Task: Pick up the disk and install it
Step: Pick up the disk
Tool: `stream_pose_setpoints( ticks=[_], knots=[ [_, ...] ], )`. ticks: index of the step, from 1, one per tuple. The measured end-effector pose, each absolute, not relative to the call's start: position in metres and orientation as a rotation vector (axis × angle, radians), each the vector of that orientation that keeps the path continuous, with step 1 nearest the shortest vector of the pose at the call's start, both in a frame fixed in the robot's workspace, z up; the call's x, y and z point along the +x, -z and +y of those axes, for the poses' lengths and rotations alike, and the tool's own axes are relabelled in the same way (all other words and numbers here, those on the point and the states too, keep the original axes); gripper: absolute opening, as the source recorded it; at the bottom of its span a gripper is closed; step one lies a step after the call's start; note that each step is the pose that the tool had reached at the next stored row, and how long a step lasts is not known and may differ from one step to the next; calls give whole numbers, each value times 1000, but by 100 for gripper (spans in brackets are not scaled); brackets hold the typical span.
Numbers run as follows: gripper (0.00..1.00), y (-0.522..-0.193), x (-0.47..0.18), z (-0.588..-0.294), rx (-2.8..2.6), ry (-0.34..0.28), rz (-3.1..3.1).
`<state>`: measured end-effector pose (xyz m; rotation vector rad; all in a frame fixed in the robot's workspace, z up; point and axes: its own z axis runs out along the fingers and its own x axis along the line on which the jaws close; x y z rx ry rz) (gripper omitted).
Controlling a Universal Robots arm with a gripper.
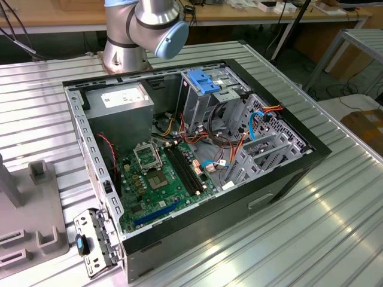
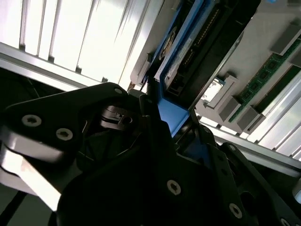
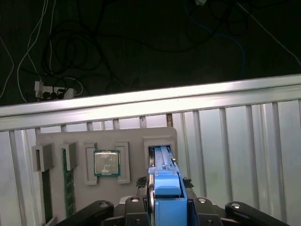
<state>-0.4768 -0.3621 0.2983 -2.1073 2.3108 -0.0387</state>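
Over the grey tray [image 3: 136,136] on the desk [image 3: 235,141], clamps the disk [image 3: 162,162] edge-on by its blue rail between narrow fingers [image 3: 192,208], near the processor chip [image 3: 106,163].

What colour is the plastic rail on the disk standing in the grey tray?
Bright blue; the disk shows best in the first wrist view.

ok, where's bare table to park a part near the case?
Bare: the ribbed table on the exterior view's right of the case, out to its edge, and the strip below the case in that view. Crowded: inside the case, cables over the board; a bracket sits between case and tray.
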Motion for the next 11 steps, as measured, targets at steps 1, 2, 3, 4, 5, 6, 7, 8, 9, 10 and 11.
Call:
stream_pose_setpoints(
  ticks=[1,2,3,4,5,6,7,8,9,10,11],
  knots=[
    [38,-298,-477,-362,-2113,39,2306],
    [38,-298,-477,-362,-2115,38,2304],
    [38,-298,-477,-362,-2124,38,2296],
    [38,-298,-477,-362,-2157,38,2264],
    [38,-298,-477,-362,-2173,38,2249],
    [38,-298,-477,-362,-2180,38,2242],
    [38,-298,-477,-362,-2188,38,2234],
    [38,-298,-477,-362,-2188,38,2234],
    [38,-298,-477,-362,-2188,38,2234],
    [38,-298,-477,-362,-2188,38,2234],
    [37,-298,-477,-362,-2188,38,2234]
  ],
)
